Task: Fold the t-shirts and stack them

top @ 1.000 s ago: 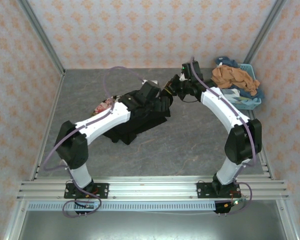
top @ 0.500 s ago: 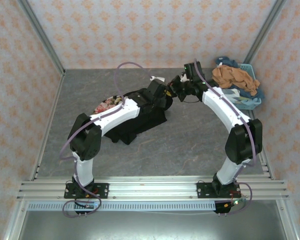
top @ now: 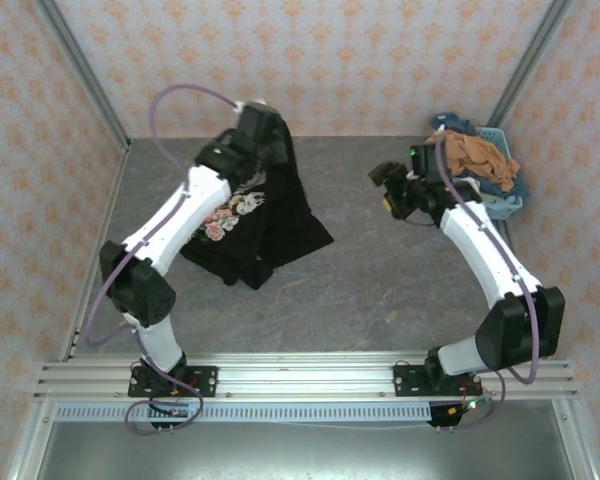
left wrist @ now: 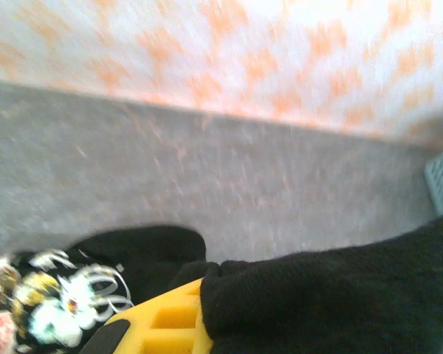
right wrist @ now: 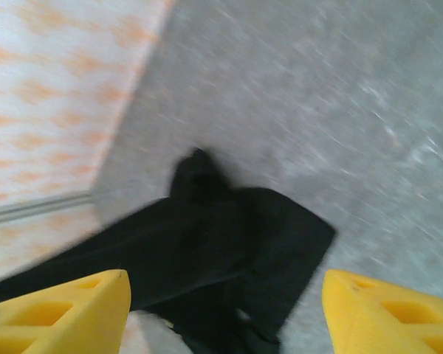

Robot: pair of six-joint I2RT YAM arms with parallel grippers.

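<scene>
The black t-shirt point(top: 285, 215) with its pink-and-white rose print point(top: 225, 215) hangs from my left gripper point(top: 263, 122), which is raised near the back wall and shut on the shirt's top edge. The shirt's lower part lies crumpled on the table. In the left wrist view, black cloth point(left wrist: 332, 295) drapes over a yellow finger point(left wrist: 162, 324) of my left gripper point(left wrist: 207, 295). My right gripper point(top: 385, 192) is open and apart from the shirt, to its right. The right wrist view shows its spread fingers point(right wrist: 59, 310) with the black t-shirt point(right wrist: 221, 251) beyond them. A rust-orange t-shirt point(top: 470, 155) and a blue t-shirt point(top: 510, 188) lie in the basket.
The pale blue lattice basket point(top: 495, 208) stands at the back right corner, close behind my right arm. Patterned walls close off the back and both sides. Bare grey tabletop point(top: 380, 290) lies in front of the shirt and between the arms.
My left gripper shut on the black t-shirt and lifted it up and back to the left. My right gripper let go, opened and drew away to the right.
</scene>
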